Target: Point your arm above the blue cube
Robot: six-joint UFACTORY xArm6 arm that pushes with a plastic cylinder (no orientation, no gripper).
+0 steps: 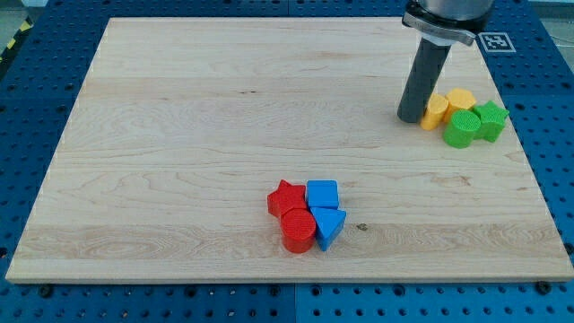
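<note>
The blue cube (322, 194) sits on the wooden board (179, 135) at the lower middle, in a tight cluster. A red star-shaped block (286, 198) touches its left side, a red cylinder (298, 231) lies below-left, and a blue triangular block (329, 225) lies just below it. My tip (412, 117) rests on the board at the view's upper right, far up and to the right of the blue cube, touching the left side of a yellow block (436, 110).
A second cluster lies at the right edge: two yellow blocks, the other one (461, 100) behind, a green cylinder (464, 129) and a green star-shaped block (491, 119). A blue pegboard table (27, 126) surrounds the board.
</note>
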